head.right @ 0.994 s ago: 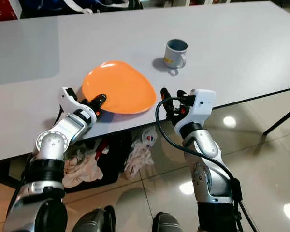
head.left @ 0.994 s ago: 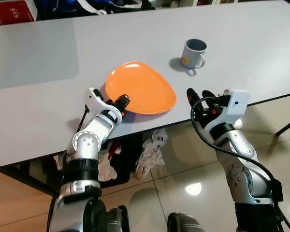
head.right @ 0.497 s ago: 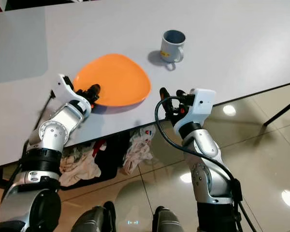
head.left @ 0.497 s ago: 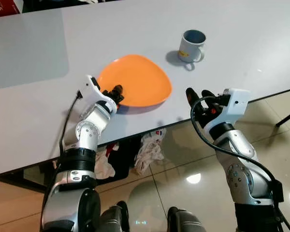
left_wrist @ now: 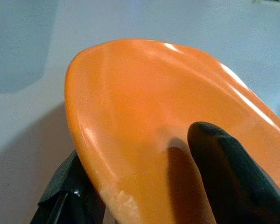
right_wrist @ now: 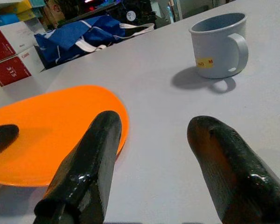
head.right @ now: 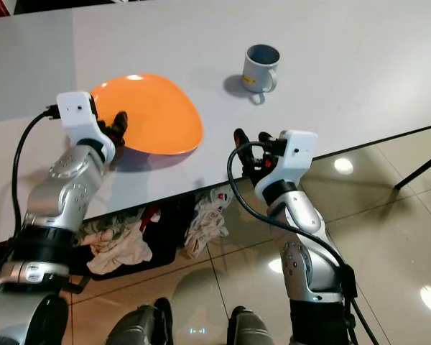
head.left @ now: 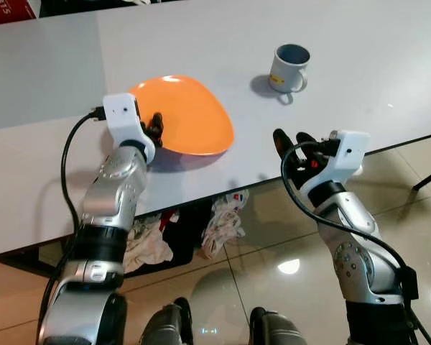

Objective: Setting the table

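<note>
Near the desk's [head.left: 359,65] front edge my left pincer [head.left: 154,126] stands open around the orange plate's [head.left: 190,122] rim, while my right pincer [head.left: 291,146] waits released short of the mug [head.left: 287,67].

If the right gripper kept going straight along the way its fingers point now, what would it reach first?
Probably bare table. The right gripper, open, aims between the orange plate and the grey mug; the mug lies slightly to one side, so depth leaves it uncertain.

Light: bright, even, from overhead.
Glare: spots on the floor [head.left: 288,265].
Blur: near fingers [right_wrist: 233,172] were soft.
</note>
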{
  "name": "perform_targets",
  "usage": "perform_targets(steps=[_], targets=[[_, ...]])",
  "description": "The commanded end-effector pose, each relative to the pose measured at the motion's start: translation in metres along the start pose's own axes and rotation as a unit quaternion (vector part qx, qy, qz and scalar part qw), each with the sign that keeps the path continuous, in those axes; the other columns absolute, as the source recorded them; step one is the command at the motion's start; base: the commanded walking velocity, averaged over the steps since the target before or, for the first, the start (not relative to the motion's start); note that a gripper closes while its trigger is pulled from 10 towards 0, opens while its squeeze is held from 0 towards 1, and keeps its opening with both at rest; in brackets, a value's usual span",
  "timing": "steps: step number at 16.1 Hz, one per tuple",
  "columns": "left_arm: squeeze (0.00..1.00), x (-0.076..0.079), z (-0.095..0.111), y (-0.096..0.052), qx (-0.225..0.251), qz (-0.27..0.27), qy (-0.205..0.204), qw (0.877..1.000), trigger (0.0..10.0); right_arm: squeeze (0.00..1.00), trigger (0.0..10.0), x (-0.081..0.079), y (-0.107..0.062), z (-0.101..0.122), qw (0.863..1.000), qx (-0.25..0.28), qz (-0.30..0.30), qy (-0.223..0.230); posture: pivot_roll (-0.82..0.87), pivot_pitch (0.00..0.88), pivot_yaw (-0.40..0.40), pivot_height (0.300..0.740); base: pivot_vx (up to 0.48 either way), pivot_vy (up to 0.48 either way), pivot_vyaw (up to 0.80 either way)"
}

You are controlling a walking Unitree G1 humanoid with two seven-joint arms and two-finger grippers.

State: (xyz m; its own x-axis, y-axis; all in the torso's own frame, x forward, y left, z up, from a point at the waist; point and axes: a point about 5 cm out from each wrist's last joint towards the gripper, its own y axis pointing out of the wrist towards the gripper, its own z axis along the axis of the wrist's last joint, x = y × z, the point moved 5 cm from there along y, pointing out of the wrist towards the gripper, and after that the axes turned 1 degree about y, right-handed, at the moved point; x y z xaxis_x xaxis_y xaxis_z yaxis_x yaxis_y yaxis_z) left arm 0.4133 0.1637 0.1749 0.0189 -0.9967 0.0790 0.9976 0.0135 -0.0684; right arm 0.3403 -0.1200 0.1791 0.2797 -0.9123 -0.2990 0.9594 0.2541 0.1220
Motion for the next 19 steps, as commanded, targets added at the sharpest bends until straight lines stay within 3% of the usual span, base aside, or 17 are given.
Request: perform_targets(steps=[1, 3, 4, 5, 7, 9, 10, 11, 13, 15, 16, 17, 19], targets=[[0.0, 0.011, 0.008, -0.004, 0.012, -0.03, 0.018, 0.999, 10.0, 0.0, 10.0, -0.002, 0.001, 0.001, 1.0, 0.001, 0.004, 0.002, -0.15, 0.195, 0.009, 0.74, 0.0, 0.0, 0.0], [0.0, 0.022, -0.003, -0.007, -0.014, -0.062, 0.0, 0.998, 10.0, 0.0, 10.0, -0.001, 0.002, 0.001, 1.0, 0.001, 0.004, 0.001, -0.15, 0.19, 0.007, 0.74, 0.0, 0.0, 0.0], [0.0, 0.029, -0.008, -0.009, -0.03, -0.08, -0.035, 0.996, 10.0, 0.0, 10.0, -0.001, 0.002, 0.001, 1.0, 0.002, 0.004, 0.001, -0.15, 0.189, 0.009, 0.74, 0.0, 0.0, 0.0], [0.0, 0.034, -0.013, -0.01, -0.05, -0.095, -0.111, 0.988, 10.0, 0.0, 10.0, -0.002, 0.002, 0.001, 1.0, 0.002, 0.005, 0.002, -0.15, 0.19, 0.009, 0.74, 0.0, 0.0, 0.0], [0.0, 0.038, -0.016, -0.012, -0.068, -0.107, -0.178, 0.976, 10.0, 0.0, 10.0, -0.003, 0.002, 0.001, 1.0, 0.003, 0.005, 0.001, -0.15, 0.19, 0.01, 0.74, 0.0, 0.0, 0.0], [0.0, 0.03, -0.014, -0.008, -0.067, -0.084, -0.254, 0.961, 10.0, 0.0, 10.0, -0.003, 0.002, 0.002, 1.0, 0.004, 0.006, 0.001, -0.16, 0.19, 0.012, 0.74, 0.0, 0.0, 0.0], [0.01, 0.017, -0.011, -0.005, -0.056, -0.052, -0.3, 0.951, 10.0, 0.0, 10.0, -0.004, 0.001, 0.003, 1.0, 0.005, 0.005, 0.0, -0.16, 0.191, 0.014, 0.74, 0.0, 0.0, 0.0], [1.0, -0.002, -0.008, -0.001, -0.035, -0.014, -0.37, 0.928, 10.0, 0.0, 10.0, -0.004, 0.001, 0.003, 1.0, 0.006, 0.005, 0.001, -0.16, 0.193, 0.015, 0.74, 0.0, 0.0, 0.0], [1.0, -0.009, -0.005, -0.001, -0.023, -0.014, -0.423, 0.906, 10.0, 0.0, 10.0, -0.004, 0.0, 0.004, 1.0, 0.007, 0.005, 0.001, -0.16, 0.197, 0.015, 0.74, 0.0, 0.0, 0.0], [1.0, -0.01, -0.005, -0.001, -0.021, -0.018, -0.431, 0.902, 10.0, 0.0, 10.0, -0.004, 0.0, 0.005, 1.0, 0.009, 0.004, 0.002, -0.16, 0.199, 0.016, 0.74, 0.0, 0.0, 0.0], [1.0, -0.012, -0.006, 0.0, -0.023, -0.013, -0.423, 0.906, 10.0, 0.0, 10.0, -0.004, 0.0, 0.006, 1.0, 0.01, 0.004, 0.002, -0.16, 0.2, 0.018, 0.74, 0.0, 0.0, 0.0], [1.0, -0.014, -0.007, 0.001, -0.025, -0.008, -0.356, 0.934, 10.0, 0.0, 10.0, -0.005, 0.0, 0.007, 1.0, 0.012, 0.004, 0.002, -0.16, 0.2, 0.018, 0.74, 0.0, 0.0, 0.0], [1.0, -0.005, 0.0, 0.001, -0.018, -0.031, -0.369, 0.929, 10.0, 0.0, 10.0, -0.005, 0.0, 0.008, 1.0, 0.014, 0.004, 0.003, -0.16, 0.202, 0.02, 0.74, 0.0, 0.0, 0.0]])
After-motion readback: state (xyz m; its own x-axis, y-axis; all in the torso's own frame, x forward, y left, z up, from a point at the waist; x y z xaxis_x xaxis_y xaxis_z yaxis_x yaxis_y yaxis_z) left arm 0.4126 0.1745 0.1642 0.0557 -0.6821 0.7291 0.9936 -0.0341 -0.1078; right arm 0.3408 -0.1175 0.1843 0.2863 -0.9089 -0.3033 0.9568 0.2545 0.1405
